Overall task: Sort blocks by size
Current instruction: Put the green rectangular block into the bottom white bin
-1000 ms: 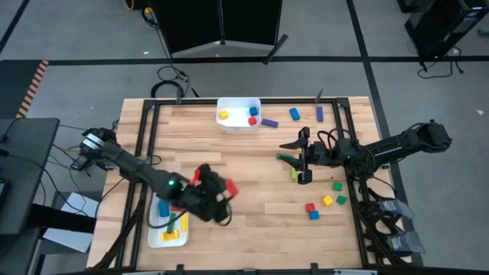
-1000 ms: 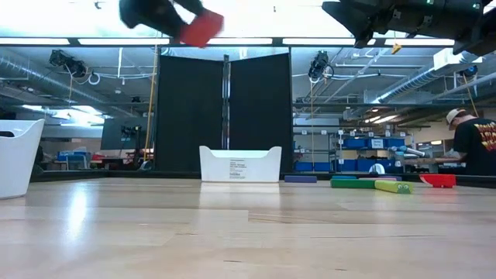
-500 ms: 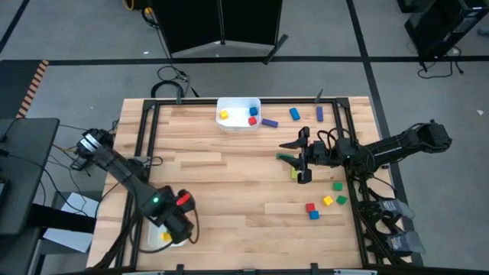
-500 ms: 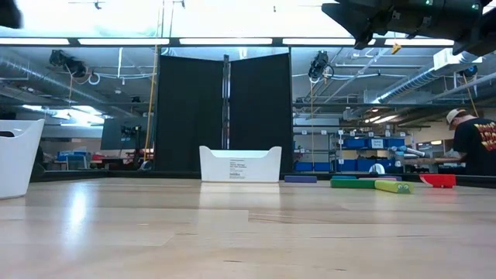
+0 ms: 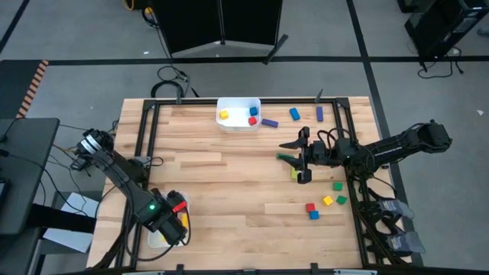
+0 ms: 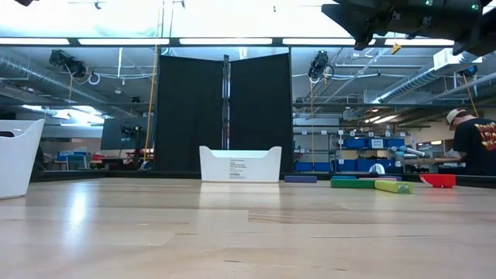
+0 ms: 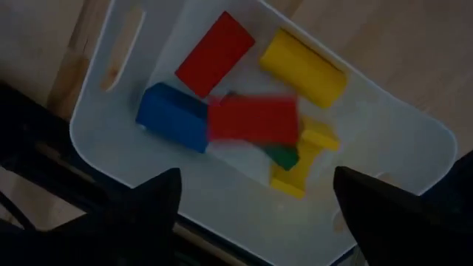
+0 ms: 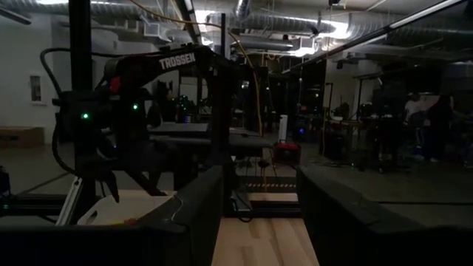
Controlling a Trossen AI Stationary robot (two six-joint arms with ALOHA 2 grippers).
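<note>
While my left gripper [image 5: 170,221] hangs over the near tray [image 5: 156,239] at 7 o'clock on the desk [image 5: 229,183], its jaws stand wide with nothing between them. Under them, in the left wrist view, the tray holds longer pieces: a red bar [image 7: 215,53], a yellow bar [image 7: 303,67], a blue block [image 7: 171,117], a bit of green [image 7: 281,156] and a smaller yellow piece [image 7: 301,159]. A second red block [image 7: 253,120] shows blurred above that heap. I cannot tell whether it lies on the others or is dropping onto them.

At 12 o'clock the far tray [image 5: 238,105] carries small cubes: a yellow cube [image 5: 224,114], a red cube [image 5: 253,121] and a blue cube [image 5: 253,111].

I judge the sort somewhat under way, with about half the pieces put away. My right gripper [image 5: 303,158] waits near 3 o'clock, jaws partly open and empty, just above a green bar [image 5: 287,159] and a yellow-green bar [image 5: 294,174].

Loose pieces remain on the desk:
- a purple bar [image 5: 270,122], just beside the far tray
- a blue piece [image 5: 294,114] and a dark blue bar [image 5: 319,114] toward 1 o'clock
- five small cubes toward 4 o'clock: a green one [image 5: 337,186], a yellow one [image 5: 328,201], a second green [image 5: 341,199], a red one [image 5: 310,207] and a blue one [image 5: 314,215]

So the bars are owed to the near tray and the cubes to the far one.
</note>
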